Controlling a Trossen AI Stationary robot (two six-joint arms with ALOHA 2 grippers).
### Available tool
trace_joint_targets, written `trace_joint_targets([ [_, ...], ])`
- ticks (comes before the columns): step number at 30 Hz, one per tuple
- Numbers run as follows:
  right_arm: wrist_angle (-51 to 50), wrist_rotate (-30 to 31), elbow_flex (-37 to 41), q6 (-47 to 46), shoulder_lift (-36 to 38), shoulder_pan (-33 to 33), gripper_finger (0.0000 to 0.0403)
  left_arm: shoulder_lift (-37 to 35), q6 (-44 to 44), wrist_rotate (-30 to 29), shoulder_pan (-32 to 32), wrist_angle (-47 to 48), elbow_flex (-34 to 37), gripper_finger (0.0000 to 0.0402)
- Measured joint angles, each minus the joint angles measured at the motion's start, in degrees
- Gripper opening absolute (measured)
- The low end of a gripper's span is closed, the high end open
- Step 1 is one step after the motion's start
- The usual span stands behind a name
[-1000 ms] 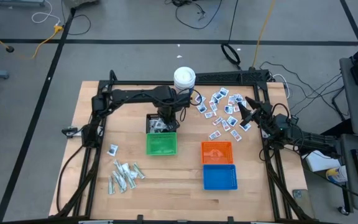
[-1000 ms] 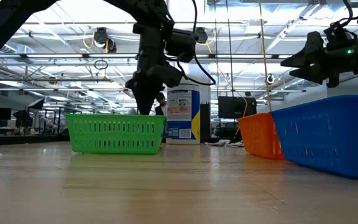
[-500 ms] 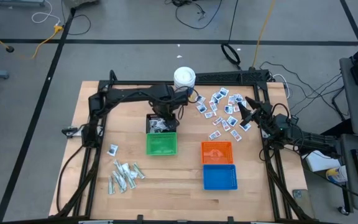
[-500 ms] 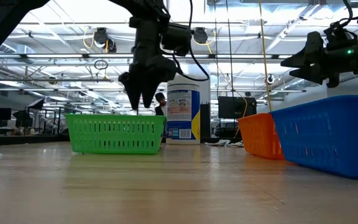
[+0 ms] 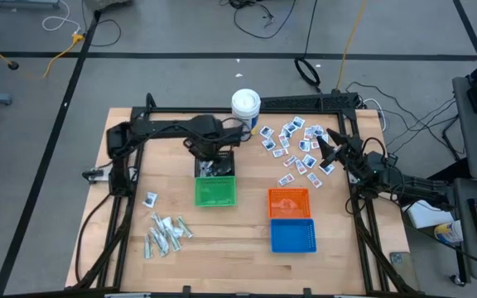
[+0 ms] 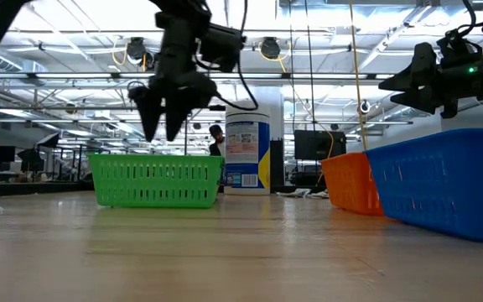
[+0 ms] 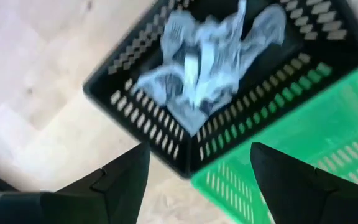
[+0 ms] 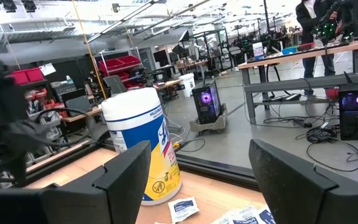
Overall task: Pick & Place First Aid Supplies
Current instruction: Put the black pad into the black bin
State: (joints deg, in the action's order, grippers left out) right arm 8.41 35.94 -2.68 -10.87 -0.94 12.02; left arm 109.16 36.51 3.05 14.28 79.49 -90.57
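So my left end effector (image 6: 164, 126) is hanging above the black basket (image 5: 214, 165), fingers spread apart and nothing between them. From the left wrist view I'm looking straight down into that basket (image 7: 229, 93) and there's a crumpled heap of pale strip packets (image 7: 207, 68) sitting in it, so my guess is that's where that kind gets sorted. The green basket (image 5: 214, 192) sits touching the black one on its near side and looks empty. More of the narrow strips (image 5: 166, 233) lie loose on the tabletop (image 5: 247, 248), off past the green basket on the left-arm side, with one white square packet (image 5: 151, 199) just beyond them. The blue-print squares (image 5: 295, 149) are scattered on the other side of the black basket, near the white canister (image 5: 245, 106). My right end effector (image 5: 331, 147) waits at the far edge of that scatter, fingers open and empty, probably parked there since those squares are its job. The orange basket (image 5: 289, 202) and blue basket (image 5: 292, 235) sit touching each other, well apart from the black one.
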Motion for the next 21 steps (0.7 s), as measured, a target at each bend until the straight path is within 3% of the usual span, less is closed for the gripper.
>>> trace_joint_targets([
  [12,-0.03,0.00,0.00,0.00,0.00,0.01,0.0267,-16.41,11.98,3.19,-6.01,-5.63,24.19,0.0285],
  [21,-0.03,0.00,0.00,0.00,0.00,0.00,0.0267,-24.81,20.39,5.00,-9.86,-6.17,37.29,0.0285],
])
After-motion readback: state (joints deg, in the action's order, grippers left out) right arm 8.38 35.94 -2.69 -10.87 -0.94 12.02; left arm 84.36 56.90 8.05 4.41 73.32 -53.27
